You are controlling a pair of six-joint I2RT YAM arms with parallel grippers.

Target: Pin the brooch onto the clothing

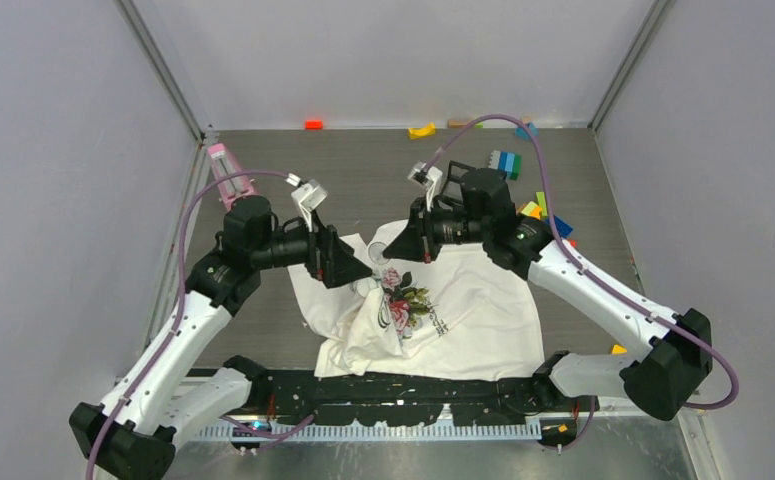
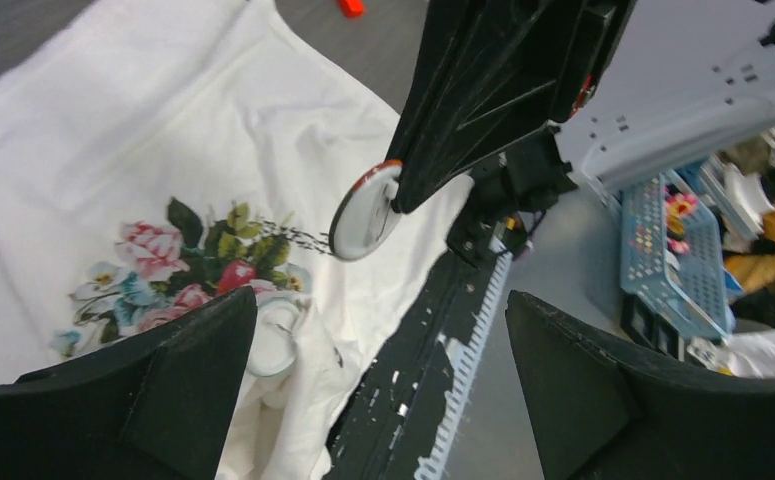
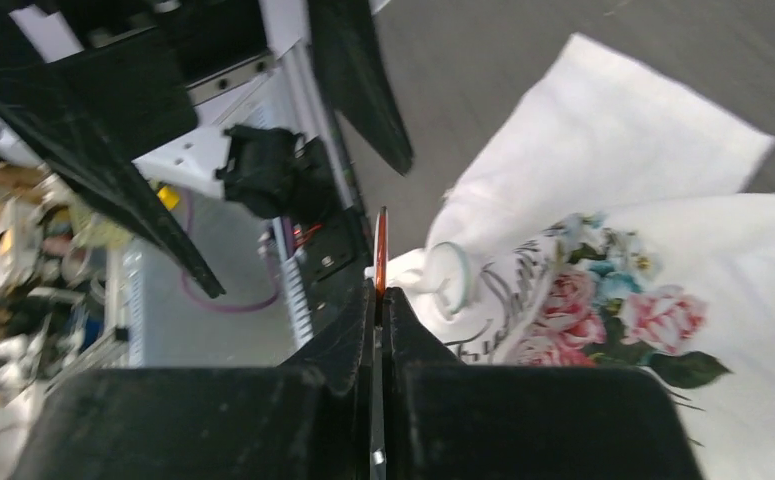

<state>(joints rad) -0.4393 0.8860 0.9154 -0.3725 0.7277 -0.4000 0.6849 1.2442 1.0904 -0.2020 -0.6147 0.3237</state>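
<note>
The white T-shirt (image 1: 473, 300) with a rose print (image 1: 403, 300) lies crumpled on the table; it also shows in the left wrist view (image 2: 113, 130) and the right wrist view (image 3: 603, 150). My right gripper (image 3: 380, 295) is shut on the brooch (image 3: 381, 250), a thin round disc with a red rim seen edge-on. In the left wrist view the brooch (image 2: 365, 212) hangs above the plain white cloth beside the print. My left gripper (image 2: 381, 340) is open and empty, facing it above the shirt. A second round white piece (image 2: 273, 340) lies in a fold by the print.
A black bar (image 1: 413, 385) runs along the table's near edge, just beyond the shirt. Coloured blocks (image 1: 506, 162) lie at the back right, a yellow piece (image 1: 421, 130) and an orange piece (image 1: 313, 124) by the back wall, and a pink object (image 1: 225, 165) at the left.
</note>
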